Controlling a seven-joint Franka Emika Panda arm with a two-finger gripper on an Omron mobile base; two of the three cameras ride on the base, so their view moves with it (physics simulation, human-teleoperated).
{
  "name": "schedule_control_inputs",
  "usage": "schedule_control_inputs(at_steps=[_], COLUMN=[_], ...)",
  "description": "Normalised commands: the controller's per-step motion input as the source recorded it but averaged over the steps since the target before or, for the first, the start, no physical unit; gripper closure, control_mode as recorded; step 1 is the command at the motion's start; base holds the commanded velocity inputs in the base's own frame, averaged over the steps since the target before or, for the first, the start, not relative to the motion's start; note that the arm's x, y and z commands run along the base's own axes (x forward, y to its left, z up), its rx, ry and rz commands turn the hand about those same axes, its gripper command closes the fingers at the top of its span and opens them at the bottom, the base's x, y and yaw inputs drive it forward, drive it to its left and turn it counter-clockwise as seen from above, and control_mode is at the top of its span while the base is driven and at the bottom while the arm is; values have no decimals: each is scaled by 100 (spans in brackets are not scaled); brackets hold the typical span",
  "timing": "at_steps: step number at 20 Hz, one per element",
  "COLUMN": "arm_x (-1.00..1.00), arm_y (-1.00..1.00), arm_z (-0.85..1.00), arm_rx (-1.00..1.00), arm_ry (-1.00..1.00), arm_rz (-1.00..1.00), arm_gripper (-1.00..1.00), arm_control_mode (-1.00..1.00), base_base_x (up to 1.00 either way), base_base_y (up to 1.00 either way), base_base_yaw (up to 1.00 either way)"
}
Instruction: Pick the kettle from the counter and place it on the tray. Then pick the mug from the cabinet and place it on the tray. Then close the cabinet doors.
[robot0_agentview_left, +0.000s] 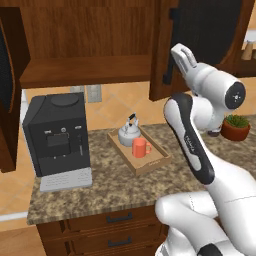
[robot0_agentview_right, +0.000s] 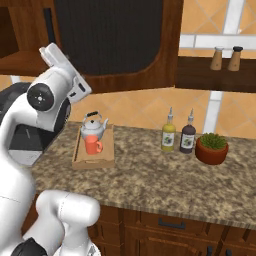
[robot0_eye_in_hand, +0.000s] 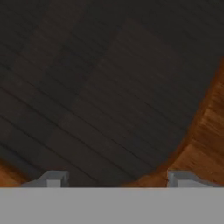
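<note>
Gripper (robot0_eye_in_hand: 113, 179) fingers apart, nothing held, facing the dark glass door (robot0_eye_in_hand: 109, 87). Silvery kettle (robot0_agentview_left: 129, 134) and orange-red mug (robot0_agentview_left: 140, 148) already on the light-wood tray (robot0_agentview_left: 150, 164), mug at 5 o'clock of kettle; doors unclosed.

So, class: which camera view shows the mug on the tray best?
The left base view: the orange mug stands unobstructed, handle visible, beside the kettle. The right base view shows it smaller. The hand view shows dark glass instead.
</note>
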Motion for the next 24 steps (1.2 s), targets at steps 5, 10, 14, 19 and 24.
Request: schedule_control_inputs(at_steps=[5, 10, 14, 19, 24], arm_x=[71, 64, 50, 43, 47], arm_y=[25, 0, 0, -1, -4], arm_z=[-15, -9, -9, -10, -14], arm_rx=[-12, -15, -18, -11, -10], arm_ry=[0, 4, 11, 4, 0], arm_rz=[-1, -18, -29, -18, -13], arm_gripper=[-100, -100, -100, -100, -100], arm_control_mode=[-100, -100, -100, -100, -100], base_base_x=[0, 0, 0, 0, 0], base_base_y=[0, 0, 0, 0, 0], base_base_yaw=[0, 0, 0, 0, 0])
